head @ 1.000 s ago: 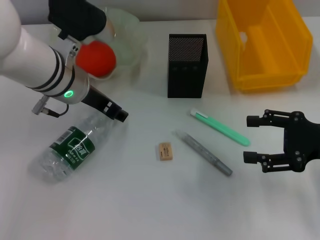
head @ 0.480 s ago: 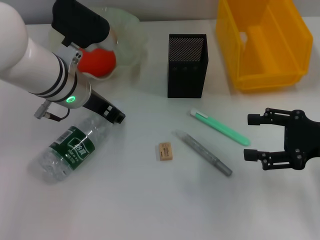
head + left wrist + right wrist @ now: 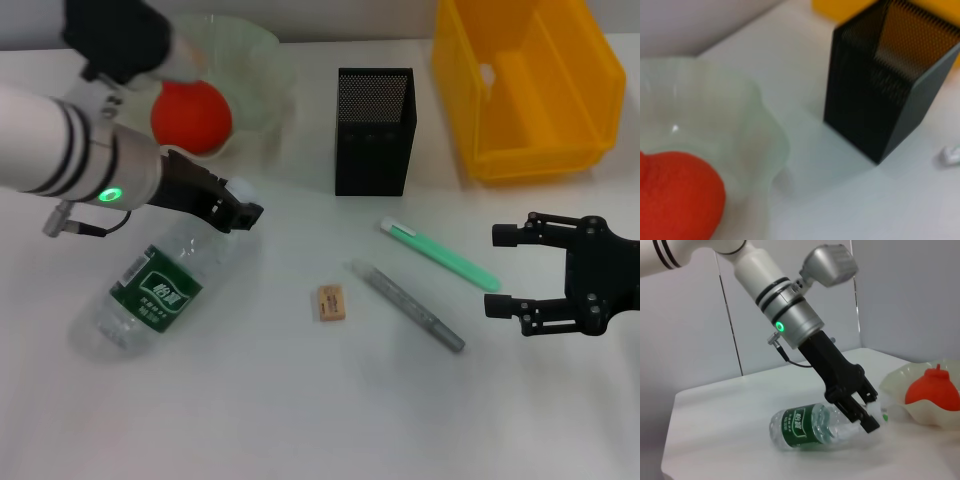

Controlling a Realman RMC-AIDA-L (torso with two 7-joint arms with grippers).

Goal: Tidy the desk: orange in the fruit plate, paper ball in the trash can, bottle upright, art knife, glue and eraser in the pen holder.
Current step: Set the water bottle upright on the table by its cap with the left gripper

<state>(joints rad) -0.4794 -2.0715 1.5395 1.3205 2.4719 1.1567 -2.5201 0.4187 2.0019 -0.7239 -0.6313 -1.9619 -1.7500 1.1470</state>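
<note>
Fingers of the left end effector (image 3: 243, 213) sit at the cap end of the lying water bottle (image 3: 152, 290), touching its neck, about half open around it. Just behind, the orange (image 3: 191, 116) rests in the fruit plate (image 3: 262, 75). Farther right, the right end effector (image 3: 505, 272) hovers wide open, empty, near the art knife (image 3: 440, 256), glue (image 3: 405, 305) and eraser (image 3: 331, 302) on the tabletop (image 3: 300, 400).

I see bright, even light over the white tabletop (image 3: 300, 400), with only soft shadows. My left wrist view is blurred, the black mesh pen holder (image 3: 885, 75) smeared.
</note>
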